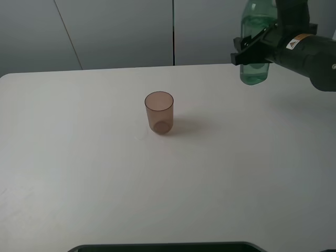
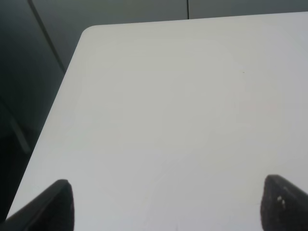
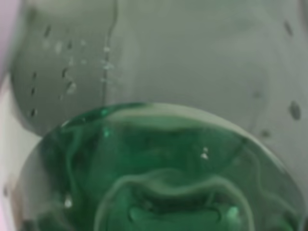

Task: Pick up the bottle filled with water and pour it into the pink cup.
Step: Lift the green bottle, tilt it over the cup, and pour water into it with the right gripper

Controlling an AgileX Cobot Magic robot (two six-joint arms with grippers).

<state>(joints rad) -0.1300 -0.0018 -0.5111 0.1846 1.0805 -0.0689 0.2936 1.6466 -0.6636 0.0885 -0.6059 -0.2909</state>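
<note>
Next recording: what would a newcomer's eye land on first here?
The green-tinted bottle stands out, held upright in the right gripper at the far right of the table, with water showing inside. The pink cup stands alone near the table's middle, well apart from it, empty as far as shows.

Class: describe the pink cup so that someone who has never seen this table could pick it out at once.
Start at the wide white table. Near its middle stands the pink cup, upright. Unlike the green-tinted bottle held in the air by the right gripper, it is short, brownish-pink and rests on the tabletop.
</note>
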